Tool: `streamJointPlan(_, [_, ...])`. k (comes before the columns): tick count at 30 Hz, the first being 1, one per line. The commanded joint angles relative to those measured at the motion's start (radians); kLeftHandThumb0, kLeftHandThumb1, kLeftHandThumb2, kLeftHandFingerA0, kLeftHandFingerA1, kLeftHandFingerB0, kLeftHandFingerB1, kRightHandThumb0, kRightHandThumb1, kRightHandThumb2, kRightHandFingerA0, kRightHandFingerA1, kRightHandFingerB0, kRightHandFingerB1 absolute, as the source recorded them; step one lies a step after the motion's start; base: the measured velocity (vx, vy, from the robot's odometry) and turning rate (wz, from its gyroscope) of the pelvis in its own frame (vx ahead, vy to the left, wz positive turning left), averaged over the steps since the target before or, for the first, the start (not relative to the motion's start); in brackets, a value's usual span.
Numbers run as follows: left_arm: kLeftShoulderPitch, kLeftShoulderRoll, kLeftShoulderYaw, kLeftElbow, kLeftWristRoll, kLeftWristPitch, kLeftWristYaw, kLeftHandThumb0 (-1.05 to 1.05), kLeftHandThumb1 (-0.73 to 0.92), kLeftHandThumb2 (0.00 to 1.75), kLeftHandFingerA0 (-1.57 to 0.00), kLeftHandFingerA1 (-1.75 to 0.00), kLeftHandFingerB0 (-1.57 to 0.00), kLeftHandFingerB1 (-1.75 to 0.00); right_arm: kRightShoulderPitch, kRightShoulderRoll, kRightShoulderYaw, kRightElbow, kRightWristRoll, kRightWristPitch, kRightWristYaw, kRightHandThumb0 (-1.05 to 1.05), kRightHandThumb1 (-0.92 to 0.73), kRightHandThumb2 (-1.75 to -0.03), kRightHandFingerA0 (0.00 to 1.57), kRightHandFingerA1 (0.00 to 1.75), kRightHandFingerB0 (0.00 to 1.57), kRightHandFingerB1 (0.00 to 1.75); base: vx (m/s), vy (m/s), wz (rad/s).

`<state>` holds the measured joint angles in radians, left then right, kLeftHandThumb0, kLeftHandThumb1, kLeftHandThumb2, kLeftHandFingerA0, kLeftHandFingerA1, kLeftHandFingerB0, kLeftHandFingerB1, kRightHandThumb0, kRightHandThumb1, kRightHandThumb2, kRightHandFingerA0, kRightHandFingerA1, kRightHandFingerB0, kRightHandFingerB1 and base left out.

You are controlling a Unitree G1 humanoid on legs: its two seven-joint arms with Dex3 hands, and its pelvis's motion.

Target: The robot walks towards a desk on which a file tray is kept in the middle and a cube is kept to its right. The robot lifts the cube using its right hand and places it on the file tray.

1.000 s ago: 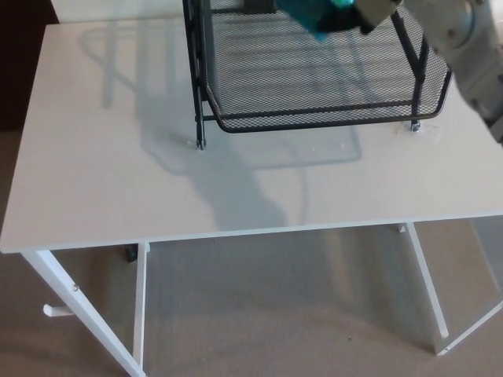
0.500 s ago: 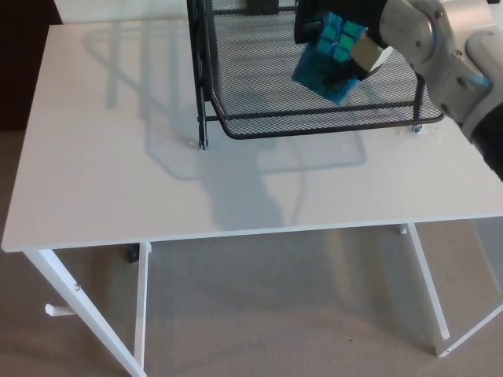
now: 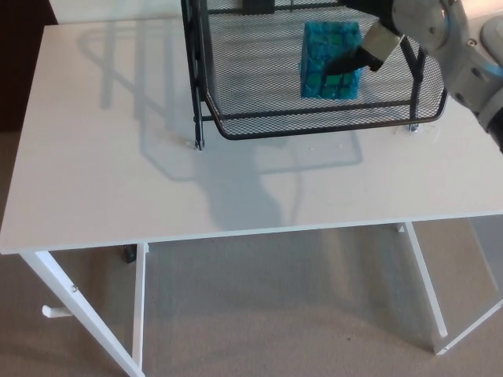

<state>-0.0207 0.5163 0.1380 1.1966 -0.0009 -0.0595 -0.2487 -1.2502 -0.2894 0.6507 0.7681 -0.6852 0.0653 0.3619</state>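
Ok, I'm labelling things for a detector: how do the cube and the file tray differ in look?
The cube is solid and blue-green, with a grid of small squares. The file tray is black see-through wire mesh.
The cube is compact and boxy. The file tray is wide, shallow and much larger.
The cube sits inside the file tray. The file tray stands on the white desk.
Both have straight edges.

We see white desk [image 3: 118, 157] filling most of view, top smooth, matte. Soft grey shadows [image 3: 236, 188] across top, light falling from far side. White slanted legs [image 3: 428, 283] and crossbars below. Beige carpet [image 3: 275, 314] under and around. Dark brown furniture [image 3: 20, 63] past desk's left edge, kind unclear to us. Small dark item [image 3: 130, 253] on the floor beneath the desk.
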Motion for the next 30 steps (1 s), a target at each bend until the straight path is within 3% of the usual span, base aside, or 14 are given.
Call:
streamJointPlan(1, [0.006,0.017,-0.006,0.008,0.017,-0.032,0.014,-1.04,0.92,0.82,-0.49,-1.04,-0.45,-0.89,-0.055,-0.016,-0.015,-0.040,-0.031,-0.003,0.046,-1.05,-0.60,-0.88,0.00,0.18,0.00,0.05,0.00,0.000,0.00])
streamJointPlan(2, [0.005,0.018,-0.008,0.010,0.018,-0.032,0.015,-0.95,0.74,1.32,-0.54,-0.94,-0.46,-0.82,-0.059,-0.021,-0.019,-0.049,-0.031,-0.004,0.058,-1.05,-0.60,-0.88,0.00,0.19,0.00,0.06,0.00,0.000,0.00])
streamJointPlan(9, [0.003,0.017,-0.019,0.018,0.026,-0.041,0.025,-0.96,0.75,1.34,-0.56,-0.97,-0.48,-0.84,-0.076,-0.083,-0.076,-0.098,-0.024,-0.029,0.089,-1.05,-0.61,-0.93,0.00,0.17,0.00,0.06,0.00,0.000,0.00])
streamJointPlan(10, [0.004,0.017,-0.015,0.018,0.022,-0.043,0.023,-1.05,0.92,0.83,-0.52,-1.08,-0.48,-0.91,-0.067,-0.161,-0.154,-0.167,0.041,-0.026,0.153,-1.03,-0.61,-0.94,0.00,0.21,0.00,0.11,0.00,0.000,0.00])
streamJointPlan(11, [0.004,0.016,-0.012,0.018,0.020,-0.043,0.021,-1.05,0.92,0.83,-0.52,-1.08,-0.49,-0.91,-0.035,-0.202,-0.223,-0.225,0.096,-0.020,0.179,-1.04,-0.61,-0.90,0.00,0.15,0.00,0.06,0.00,0.000,0.11])
streamJointPlan(12, [0.006,0.016,-0.009,0.019,0.018,-0.046,0.019,-0.96,0.74,1.33,-0.56,-0.97,-0.49,-0.85,-0.002,-0.225,-0.281,-0.267,0.133,0.010,0.190,-1.03,-0.60,-0.89,0.00,0.12,0.00,0.08,0.00,0.000,0.00])
streamJointPlan(14, [0.011,0.019,-0.014,0.019,0.026,-0.050,0.021,-0.96,0.74,1.34,-0.55,-0.97,-0.49,-0.85,0.044,-0.266,-0.327,-0.331,0.143,-0.003,0.192,-1.03,-0.62,-0.90,0.00,0.11,0.00,0.05,0.00,0.000,0.00])
streamJointPlan(15, [0.008,0.020,-0.015,0.021,0.029,-0.048,0.022,-1.05,0.92,0.83,-0.50,-1.05,-0.49,-0.90,0.135,-0.340,-0.422,-0.422,0.186,0.014,0.198,-1.02,-0.63,-0.92,0.00,0.12,0.00,0.06,0.00,0.000,0.00])
streamJointPlan(19, [0.015,0.031,-0.006,0.028,0.024,-0.046,0.013,-1.04,0.92,0.82,-0.49,-1.03,-0.45,-0.90,0.364,-0.469,-0.626,-0.604,0.244,0.025,0.208,-0.96,-0.60,-0.86,0.00,0.00,0.00,0.03,0.00,0.000,0.00])
streamJointPlan(20, [0.019,0.032,0.004,0.021,0.013,-0.043,0.010,-0.96,0.74,1.32,-0.58,-0.96,-0.42,-0.83,0.456,-0.518,-0.724,-0.641,0.274,0.021,0.224,-1.00,-0.62,-0.93,0.00,0.14,0.00,0.00,0.00,0.000,0.00])
streamJointPlan(25, [0.022,0.041,0.022,0.017,-0.001,-0.034,-0.006,-0.95,0.74,1.32,-0.51,-0.94,-0.37,-0.80,0.722,-0.579,-1.102,-0.654,0.413,0.026,0.290,-0.75,-0.49,-0.81,0.00,0.15,0.03,0.06,0.00,0.000,0.00])
streamJointPlan(27, [0.018,0.040,0.025,0.023,-0.003,-0.033,0.000,-0.94,0.76,1.33,-0.51,-0.94,-0.40,-0.81,0.848,-0.609,-1.302,-0.531,0.446,-0.077,0.256,-0.68,-0.45,-0.77,0.00,0.16,0.00,0.05,0.00,0.000,0.00])
streamJointPlan(29, [0.017,0.043,0.027,0.020,-0.003,-0.032,0.004,-0.94,0.76,1.33,-0.52,-0.95,-0.41,-0.82,0.895,-0.585,-1.425,-0.578,0.408,0.123,0.268,-0.71,-0.49,-0.80,0.00,0.12,0.00,0.13,0.00,0.000,0.00])
streamJointPlan(30, [0.015,0.043,0.030,0.021,-0.006,-0.030,0.004,-0.94,0.76,1.32,-0.53,-0.94,-0.39,-0.81,0.936,-0.579,-1.478,-0.555,0.408,0.126,0.247,-0.65,-0.50,-0.82,0.00,0.22,0.00,0.14,0.00,0.000,0.00])
